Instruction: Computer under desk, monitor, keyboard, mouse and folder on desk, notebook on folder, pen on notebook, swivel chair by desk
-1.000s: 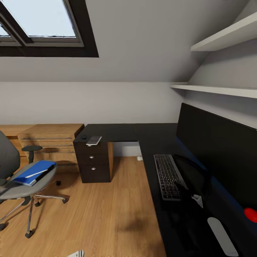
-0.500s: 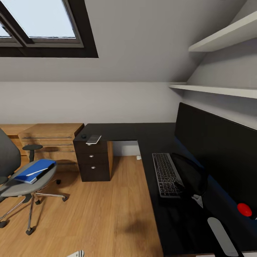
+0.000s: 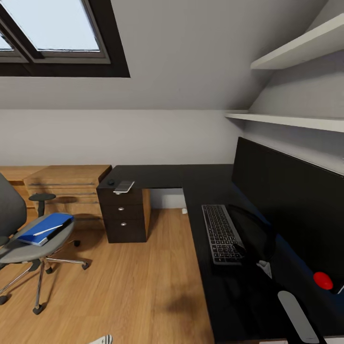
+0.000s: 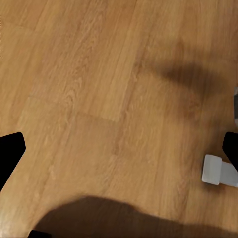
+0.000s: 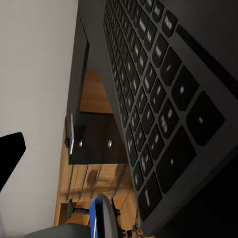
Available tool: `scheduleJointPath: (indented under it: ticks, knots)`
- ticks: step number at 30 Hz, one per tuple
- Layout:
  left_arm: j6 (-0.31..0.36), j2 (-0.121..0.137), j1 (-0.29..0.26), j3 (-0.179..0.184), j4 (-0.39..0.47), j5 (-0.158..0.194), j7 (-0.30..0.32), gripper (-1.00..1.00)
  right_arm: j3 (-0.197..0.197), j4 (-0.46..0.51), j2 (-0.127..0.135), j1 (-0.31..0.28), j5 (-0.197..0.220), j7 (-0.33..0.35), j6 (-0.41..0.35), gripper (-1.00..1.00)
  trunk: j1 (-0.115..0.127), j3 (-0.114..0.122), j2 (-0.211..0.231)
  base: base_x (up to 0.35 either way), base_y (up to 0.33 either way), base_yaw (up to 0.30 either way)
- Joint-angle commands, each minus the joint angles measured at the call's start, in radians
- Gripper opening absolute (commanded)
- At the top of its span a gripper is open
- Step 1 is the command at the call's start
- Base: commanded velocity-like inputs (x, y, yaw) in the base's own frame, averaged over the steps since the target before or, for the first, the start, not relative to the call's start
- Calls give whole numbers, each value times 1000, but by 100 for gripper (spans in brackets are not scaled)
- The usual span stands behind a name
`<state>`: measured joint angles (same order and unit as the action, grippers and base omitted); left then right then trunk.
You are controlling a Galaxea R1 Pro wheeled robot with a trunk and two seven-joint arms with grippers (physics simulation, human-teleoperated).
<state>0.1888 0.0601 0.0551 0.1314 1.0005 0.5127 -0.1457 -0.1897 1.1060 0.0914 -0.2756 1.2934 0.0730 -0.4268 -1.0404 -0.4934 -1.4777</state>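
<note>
skylight [image 3: 52, 28] overhead | 2 white shelves [image 3: 296, 48] | wood chest [image 3: 67, 184] | wood floor [image 3: 129, 286]

Room evenly lit, soft daylight from the skylight [image 3: 52, 28] at upper left. Wide-angle stretch at the head view's edges. Render slightly soft, blotchy. Diffuse dark shadows on the wood floor [image 4: 89, 99], one broad patch along the left wrist frame's edge. Black desk [image 3: 210, 191] shows almost no surface detail. Nearest keyboard [image 5: 163, 99] keys blurred.

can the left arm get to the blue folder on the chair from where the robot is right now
Probably not. The folder lies on the swivel chair seat, across open wood floor from the robot, while the left wrist view looks down at bare floor. Nothing blocks the path; the robot would likely need to drive closer first.
</note>
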Motion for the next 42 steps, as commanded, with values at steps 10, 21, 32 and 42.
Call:
scheduleJointPath:
  ticks: [10,21,32,42]
  knots:
    - [3,1,0,3,3,10,-9,100,-2,0,-1,-1,3,2,-6,100,0,-1,-1,-248,0,0]
    - [3,1,0,1,3,10,-9,100,-2,0,-1,-1,3,2,-6,100,0,-1,-1,-288,-139,0]
    - [4,1,0,-1,2,10,-11,100,2,0,-1,-1,3,4,-5,100,0,-1,-1,-269,-150,0]
    - [4,1,0,-2,-12,12,-11,100,5,0,-2,-1,1,4,-4,100,0,-1,-1,-331,-14,0]
